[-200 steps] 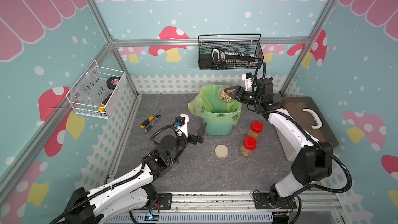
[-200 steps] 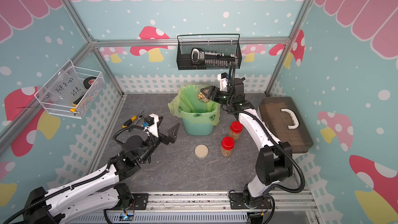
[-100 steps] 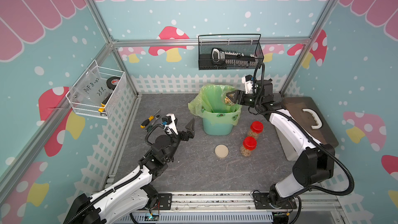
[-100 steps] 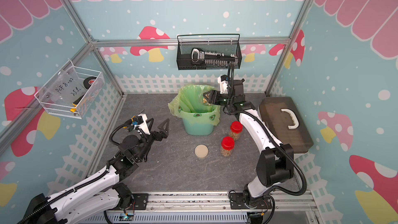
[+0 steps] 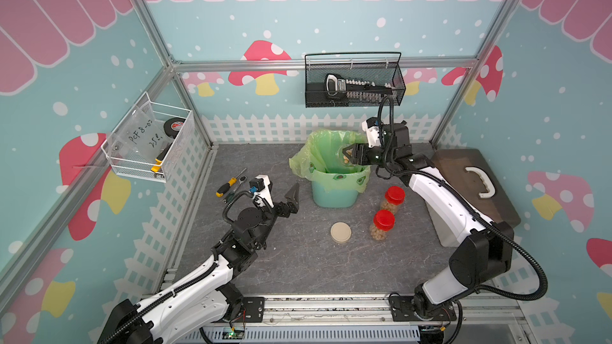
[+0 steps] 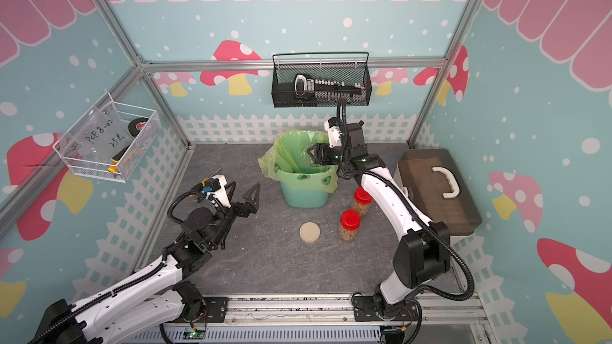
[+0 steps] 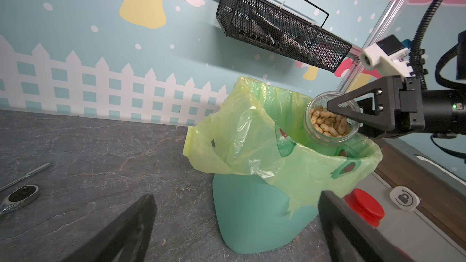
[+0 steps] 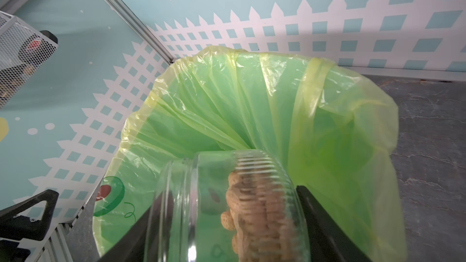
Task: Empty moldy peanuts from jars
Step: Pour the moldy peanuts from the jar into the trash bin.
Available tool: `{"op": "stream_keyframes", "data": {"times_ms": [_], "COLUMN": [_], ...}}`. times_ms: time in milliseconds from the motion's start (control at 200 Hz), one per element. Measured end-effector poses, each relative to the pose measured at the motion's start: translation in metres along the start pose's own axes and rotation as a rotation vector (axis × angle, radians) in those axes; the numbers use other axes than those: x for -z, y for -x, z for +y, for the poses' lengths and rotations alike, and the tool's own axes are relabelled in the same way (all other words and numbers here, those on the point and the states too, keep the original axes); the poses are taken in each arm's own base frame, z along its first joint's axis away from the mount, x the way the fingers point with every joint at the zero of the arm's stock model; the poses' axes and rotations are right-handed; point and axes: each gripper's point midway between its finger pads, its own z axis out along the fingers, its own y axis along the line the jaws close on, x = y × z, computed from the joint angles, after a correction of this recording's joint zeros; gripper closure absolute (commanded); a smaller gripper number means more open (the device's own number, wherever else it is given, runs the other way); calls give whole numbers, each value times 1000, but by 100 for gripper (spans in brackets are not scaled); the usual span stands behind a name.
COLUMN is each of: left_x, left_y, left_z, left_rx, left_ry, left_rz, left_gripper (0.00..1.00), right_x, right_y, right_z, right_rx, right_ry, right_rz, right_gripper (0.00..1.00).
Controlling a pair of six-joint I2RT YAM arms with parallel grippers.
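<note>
Jars [image 5: 384,226]: three, two capped; peanuts [image 7: 327,124] seemingly dozens.

The bench [image 5: 298,269] is dark grey, pale-veined; the teal bin [image 5: 332,195] wears a green bag [image 5: 318,153] printed with avocados. The near lid [image 5: 384,219] and the far lid [image 5: 394,194] are red, the loose lid [image 5: 340,232] beige, and the peanuts [image 7: 327,124] in the clear jar [image 7: 327,139] tan.
</note>
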Motion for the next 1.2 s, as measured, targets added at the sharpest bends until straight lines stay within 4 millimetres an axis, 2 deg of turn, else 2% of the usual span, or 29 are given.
{"op": "stream_keyframes", "data": {"times_ms": [135,430,966,1201], "left_x": [0,0,2,2], "left_y": [-1,-3,-4,-4], "left_z": [-2,-3,-2,-2], "left_rx": [-1,-3,-12,-12], "left_ry": [-12,-18,-16,-16], "left_rz": [5,15,22,22], "left_gripper": [1,1,1,1], "right_x": [1,4,-15,-14], "right_y": [4,21,13,10], "right_z": [1,19,33,38], "right_rx": [27,137,363,484], "right_ry": [-21,-66,-251,-354], "right_rz": [-8,-40,7,16], "right_gripper": [54,54,55,55]}}
